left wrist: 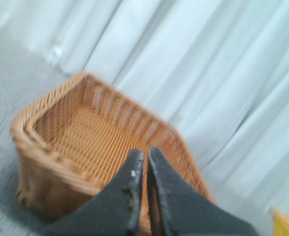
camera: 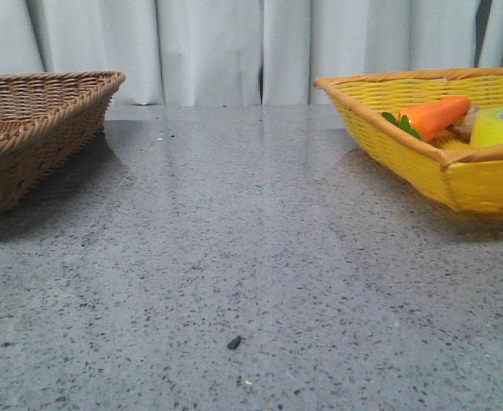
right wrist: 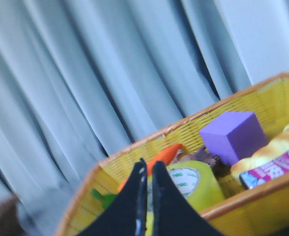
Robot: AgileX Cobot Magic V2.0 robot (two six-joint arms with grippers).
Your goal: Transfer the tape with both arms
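The tape (right wrist: 196, 186), a wide yellow roll with a white core and green print, lies in the yellow basket (right wrist: 243, 105); it shows at the far right of the front view (camera: 498, 126). My right gripper (right wrist: 149, 167) is shut and empty, in the air short of the yellow basket, the tape beyond its tips. My left gripper (left wrist: 145, 155) is shut and empty, in the air near the brown wicker basket (left wrist: 46, 152). Neither gripper shows in the front view.
The yellow basket (camera: 482, 175) also holds an orange carrot (camera: 435, 115), a purple cube (right wrist: 234, 136), a yellowish soft item (right wrist: 277, 147) and a pink packet (right wrist: 276, 170). The brown basket (camera: 12, 145) stands at the left on the grey speckled table (camera: 251, 257). Curtains hang behind.
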